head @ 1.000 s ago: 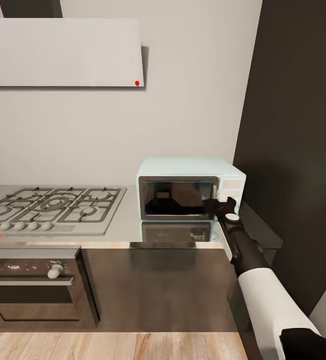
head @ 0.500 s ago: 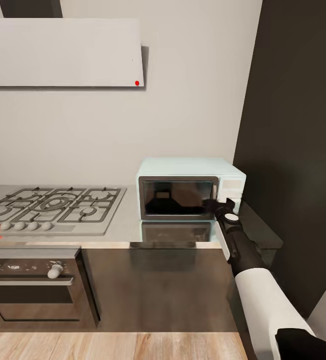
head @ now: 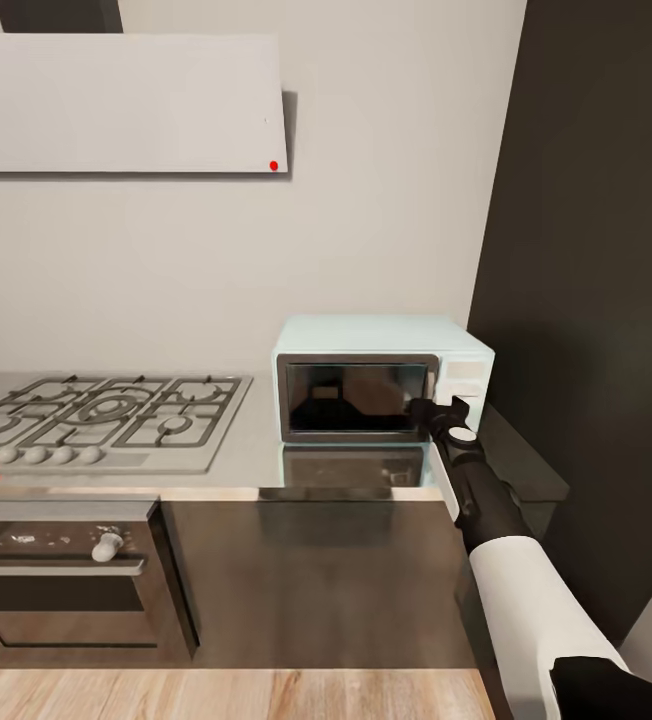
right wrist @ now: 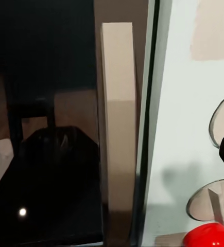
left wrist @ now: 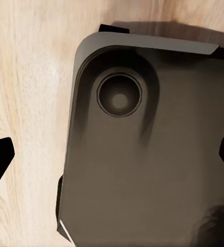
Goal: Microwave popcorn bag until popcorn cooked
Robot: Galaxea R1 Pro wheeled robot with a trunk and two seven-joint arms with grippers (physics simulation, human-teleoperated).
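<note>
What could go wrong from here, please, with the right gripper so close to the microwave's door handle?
The right gripper sits at the vertical beige door handle of the small pale blue-white microwave, beside its control panel. It might miss the handle and press the round knobs or red button instead.

The light microwave stands near the grey metallic countertop edge, so a hard pull could drag it forward.

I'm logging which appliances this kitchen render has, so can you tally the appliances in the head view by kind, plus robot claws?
Microwave: 1
Gas hob: 1
Oven under the hob: 1
Extractor hood on the wall: 1
Robot claw, the right claw at the microwave door's right edge: 1
Total: 5
</note>
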